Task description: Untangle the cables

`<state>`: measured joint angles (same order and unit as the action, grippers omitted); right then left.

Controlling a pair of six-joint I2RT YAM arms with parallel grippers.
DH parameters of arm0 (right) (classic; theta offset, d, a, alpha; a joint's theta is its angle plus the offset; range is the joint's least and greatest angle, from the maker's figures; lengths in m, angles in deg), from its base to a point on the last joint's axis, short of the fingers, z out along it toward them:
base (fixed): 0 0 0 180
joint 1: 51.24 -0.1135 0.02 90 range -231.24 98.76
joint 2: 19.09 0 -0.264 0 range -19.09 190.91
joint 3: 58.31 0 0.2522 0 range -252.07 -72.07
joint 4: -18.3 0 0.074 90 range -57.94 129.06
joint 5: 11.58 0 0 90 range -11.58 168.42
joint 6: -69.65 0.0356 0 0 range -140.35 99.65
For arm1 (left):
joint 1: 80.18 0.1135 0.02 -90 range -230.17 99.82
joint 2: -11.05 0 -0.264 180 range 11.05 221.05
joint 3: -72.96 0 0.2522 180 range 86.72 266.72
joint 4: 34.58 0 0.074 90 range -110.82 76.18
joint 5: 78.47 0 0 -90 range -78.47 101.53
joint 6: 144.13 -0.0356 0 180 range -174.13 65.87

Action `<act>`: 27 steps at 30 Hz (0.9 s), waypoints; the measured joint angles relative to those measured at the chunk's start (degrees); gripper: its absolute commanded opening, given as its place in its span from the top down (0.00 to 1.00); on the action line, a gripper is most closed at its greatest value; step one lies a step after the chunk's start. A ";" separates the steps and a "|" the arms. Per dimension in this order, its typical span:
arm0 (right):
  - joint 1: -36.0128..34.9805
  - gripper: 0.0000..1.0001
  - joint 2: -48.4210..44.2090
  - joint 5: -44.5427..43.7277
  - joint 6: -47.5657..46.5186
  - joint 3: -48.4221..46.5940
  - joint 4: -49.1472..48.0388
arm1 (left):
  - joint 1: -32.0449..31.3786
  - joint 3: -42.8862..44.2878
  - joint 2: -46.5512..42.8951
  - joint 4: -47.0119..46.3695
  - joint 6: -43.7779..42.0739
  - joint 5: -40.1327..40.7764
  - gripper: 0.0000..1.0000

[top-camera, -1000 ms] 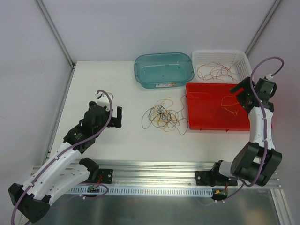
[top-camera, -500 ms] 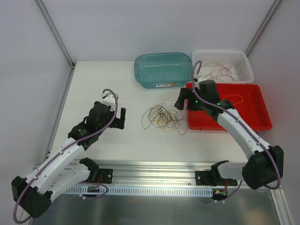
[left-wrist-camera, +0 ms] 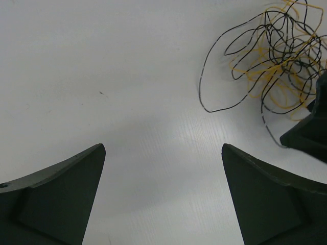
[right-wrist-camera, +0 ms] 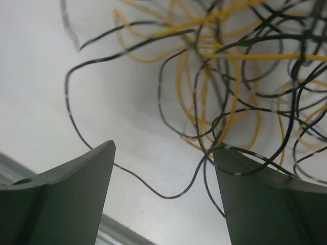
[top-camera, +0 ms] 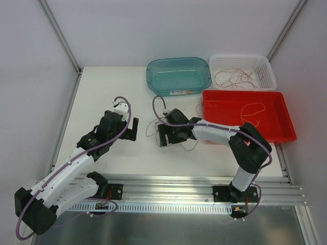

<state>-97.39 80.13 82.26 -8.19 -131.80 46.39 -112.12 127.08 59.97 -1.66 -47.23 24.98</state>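
Spanning the whole workspace, the flat white table (top-camera: 102, 92) carries everything else. The left white arm (top-camera: 66, 168) with its purple hose reaches diagonally up from the near-left corner. The right white arm (top-camera: 225, 135) folds leftward across the middle of the table.

At the right rear lies the shallow red plastic tray (top-camera: 225, 109). Just behind it stands the white slotted plastic basket (top-camera: 268, 71). The translucent teal plastic bin (top-camera: 179, 76) sits to the basket's left.

The left gripper (left-wrist-camera: 163, 153) hovers over bare table with its dark jaws spread wide and nothing between them. The right gripper (right-wrist-camera: 163, 153) is down at the table's centre, right over the knot of hair-fine black and yellow-orange cables (left-wrist-camera: 271, 56). Its jaws are apart too. A single black strand (right-wrist-camera: 153, 186) loops across the gap between them, and nothing looks pinched.

The knot lies on the table just left of the red tray, in front of the teal bin and to the right of the left gripper. In the top view the right gripper hides most of it.

A few thin red-brown cables (top-camera: 235, 77) curl inside the white basket. One yellow-orange cable (top-camera: 254, 109) lies loose in the red tray.
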 measured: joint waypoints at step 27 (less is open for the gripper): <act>4.74 0.22 -12.92 2.60 -19.69 -8.85 4.24 | -4.15 4.85 19.10 -0.39 35.52 -5.77 0.12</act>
<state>-92.65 67.21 84.86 -27.88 -140.65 50.63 -116.27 131.93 79.08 -2.06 -11.72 19.21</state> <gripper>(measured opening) 0.801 0.886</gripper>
